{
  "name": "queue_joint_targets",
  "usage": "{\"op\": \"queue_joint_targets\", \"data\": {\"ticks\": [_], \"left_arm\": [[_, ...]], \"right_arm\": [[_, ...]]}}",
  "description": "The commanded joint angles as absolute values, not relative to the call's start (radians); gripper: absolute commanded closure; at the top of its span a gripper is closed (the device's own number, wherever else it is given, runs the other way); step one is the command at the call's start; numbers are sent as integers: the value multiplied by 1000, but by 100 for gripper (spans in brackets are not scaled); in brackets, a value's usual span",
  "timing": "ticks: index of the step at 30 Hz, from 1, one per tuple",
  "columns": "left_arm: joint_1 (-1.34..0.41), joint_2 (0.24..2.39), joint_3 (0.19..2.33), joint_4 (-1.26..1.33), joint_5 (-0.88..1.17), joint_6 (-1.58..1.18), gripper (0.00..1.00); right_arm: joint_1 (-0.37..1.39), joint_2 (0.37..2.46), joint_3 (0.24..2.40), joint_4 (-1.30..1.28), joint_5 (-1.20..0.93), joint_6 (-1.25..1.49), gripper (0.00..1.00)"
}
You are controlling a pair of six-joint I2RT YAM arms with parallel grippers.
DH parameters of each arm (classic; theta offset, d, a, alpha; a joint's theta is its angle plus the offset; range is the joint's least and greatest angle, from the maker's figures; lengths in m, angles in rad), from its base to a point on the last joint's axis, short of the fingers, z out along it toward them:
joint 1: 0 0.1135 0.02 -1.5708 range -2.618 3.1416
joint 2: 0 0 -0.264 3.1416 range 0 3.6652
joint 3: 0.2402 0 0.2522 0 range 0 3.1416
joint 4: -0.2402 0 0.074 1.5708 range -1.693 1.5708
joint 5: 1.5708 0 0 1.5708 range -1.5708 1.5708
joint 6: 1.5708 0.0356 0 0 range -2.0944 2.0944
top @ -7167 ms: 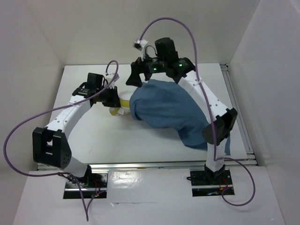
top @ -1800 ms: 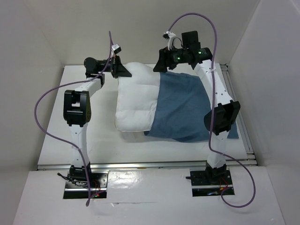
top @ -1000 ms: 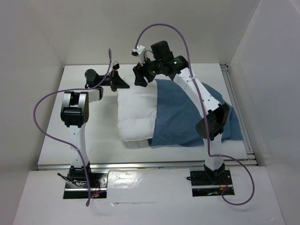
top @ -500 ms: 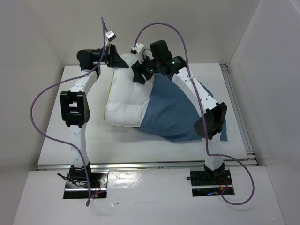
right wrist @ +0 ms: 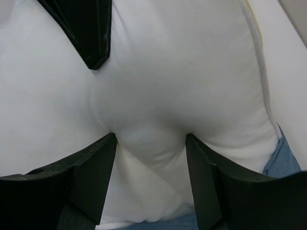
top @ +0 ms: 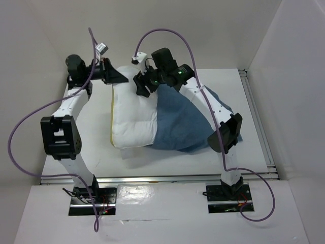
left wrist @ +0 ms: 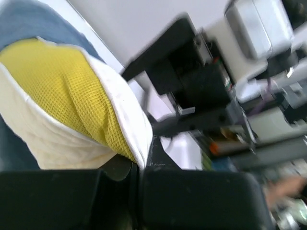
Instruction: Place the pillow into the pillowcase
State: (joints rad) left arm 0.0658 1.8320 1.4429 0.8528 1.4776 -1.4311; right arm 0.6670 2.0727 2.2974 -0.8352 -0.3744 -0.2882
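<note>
The white pillow (top: pixel 133 118) lies half out of the dusty-blue pillowcase (top: pixel 183 122), its yellow strip (top: pixel 110 124) along the left edge. My left gripper (top: pixel 120 78) is shut on the pillow's far left corner. The left wrist view shows the yellow mesh and white edge of the pillow (left wrist: pixel 72 91) pinched at my left gripper (left wrist: pixel 139 167). My right gripper (top: pixel 142 85) is part open around the far edge beside it. In the right wrist view my right gripper (right wrist: pixel 150 139) has a bulge of the pillow (right wrist: pixel 158 86) between its fingertips (right wrist: pixel 103 155). The pillowcase (right wrist: pixel 283 165) shows at lower right.
White walls enclose the table (top: pixel 91 152) at the back and on both sides. A metal rail (top: pixel 256 107) runs along the right edge. Purple cables (top: pixel 30 122) loop off both arms. The left gripper's finger (right wrist: pixel 91 33) shows in the right wrist view.
Both grippers have moved left along the back, the left one carrying the pillow's far edge. The pillow and pillowcase have shifted left with them. The left arm has swung out towards the left wall.
</note>
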Motion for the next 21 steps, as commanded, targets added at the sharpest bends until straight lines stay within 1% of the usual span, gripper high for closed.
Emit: {"op": "queue_joint_targets", "data": {"ticks": [1,2,4,7,8,11,12,14,17,18,21], "left_arm": [[42,1634,1666,-19,1174,-598,100],[29,1647,1695,-79,1148,-484,100],[18,1678,1704,-104,1112,-483,100],[-6,1758,1804,-294,1002,-347,100],[-17,1770,1836,-336,929,-312,100],[-66,1770,1836,-425,823,-186,100],[-86,1770,1864,-452,749,-151,100],[-138,1779,1888,-527,669,-60,100],[-220,1732,1872,-552,571,73,100],[-241,1714,1823,-537,493,102,100],[-301,1669,1766,-525,399,211,100]], "right_arm": [[669,2071,2260,-850,-275,-281,33],[669,2071,2260,-850,-261,-281,33],[679,2071,2260,-862,-261,-272,33],[680,2080,2260,-862,-238,-272,33],[680,2080,2260,-862,-220,-272,33],[680,2080,2247,-862,-198,-259,33],[680,2080,2238,-850,-198,-259,33],[680,2080,2227,-850,-175,-259,33],[667,2060,2227,-830,-163,-241,31],[654,2060,2236,-821,-144,-241,30],[611,2020,2259,-772,-103,-213,25]]}}
